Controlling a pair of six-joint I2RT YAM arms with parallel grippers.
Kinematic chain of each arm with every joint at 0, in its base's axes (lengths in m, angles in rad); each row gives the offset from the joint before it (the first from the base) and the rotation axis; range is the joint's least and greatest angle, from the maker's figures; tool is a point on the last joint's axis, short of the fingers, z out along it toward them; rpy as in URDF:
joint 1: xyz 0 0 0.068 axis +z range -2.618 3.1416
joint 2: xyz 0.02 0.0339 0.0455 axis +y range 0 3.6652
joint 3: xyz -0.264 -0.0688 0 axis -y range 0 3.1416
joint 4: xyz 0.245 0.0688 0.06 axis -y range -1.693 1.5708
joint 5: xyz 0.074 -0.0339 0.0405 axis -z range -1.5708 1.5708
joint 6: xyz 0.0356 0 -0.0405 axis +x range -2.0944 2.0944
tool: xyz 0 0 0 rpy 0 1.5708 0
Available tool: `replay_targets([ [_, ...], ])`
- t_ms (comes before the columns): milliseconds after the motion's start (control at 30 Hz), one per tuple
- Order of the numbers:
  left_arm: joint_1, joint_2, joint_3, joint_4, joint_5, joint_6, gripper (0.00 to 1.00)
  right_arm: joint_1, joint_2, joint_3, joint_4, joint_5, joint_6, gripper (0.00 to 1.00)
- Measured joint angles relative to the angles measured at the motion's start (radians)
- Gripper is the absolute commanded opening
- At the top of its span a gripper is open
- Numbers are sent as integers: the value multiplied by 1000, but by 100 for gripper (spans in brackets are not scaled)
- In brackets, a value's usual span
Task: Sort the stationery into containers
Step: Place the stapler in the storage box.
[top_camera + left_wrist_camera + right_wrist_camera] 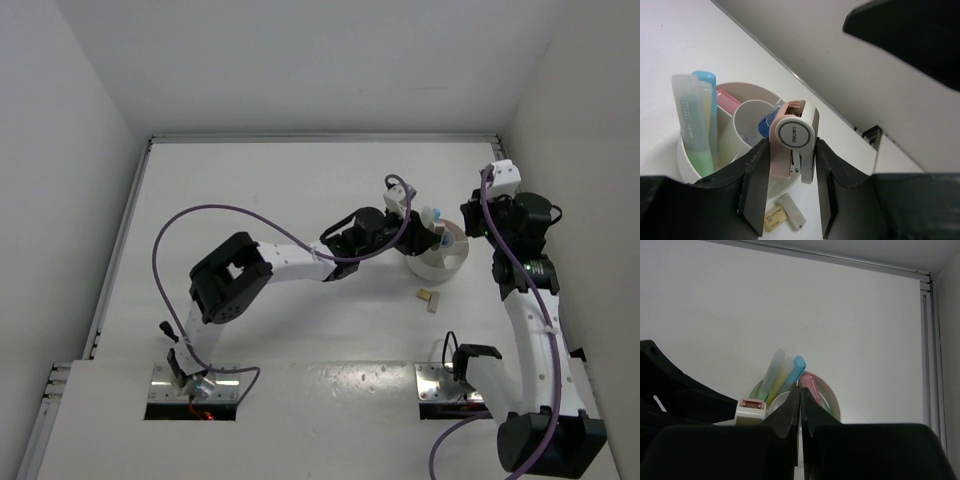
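Note:
My left gripper [792, 150] is shut on a small pink and white stapler [795, 142], held just above the near rim of the round white tub [687, 160]. Green [690, 115], yellow, blue [707, 80] and pink [727, 100] sticks stand in the tub's outer compartments. A blue-capped bottle [765, 125] sits in its inner cup. A tan block [772, 220] and a grey piece [792, 210] lie on the table beside the tub. From above, the left gripper [415, 225] is at the tub's [440, 268] left edge. My right gripper [801, 405] is shut and empty, to the tub's right [472, 222].
White walls enclose the table on three sides, with a metal rail [927, 340] along the edge near the right arm. A purple cable [200, 215] loops over the left arm. The tan block [428, 297] lies just in front of the tub.

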Motion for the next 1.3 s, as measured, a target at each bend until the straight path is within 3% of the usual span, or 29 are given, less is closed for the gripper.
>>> replay_targets([
  [800,-25,126,17,12,-104,166,0,-6,2,-3,36,66,-4,0],
  [933,-26,127,17,23,-111,184,5,-6,5,-3,36,58,-4,0],
  [1200,-26,127,17,41,-127,196,36,-6,13,-3,36,43,-5,0],
  [1300,-26,127,17,41,-137,200,42,-6,13,-3,36,40,-5,0],
])
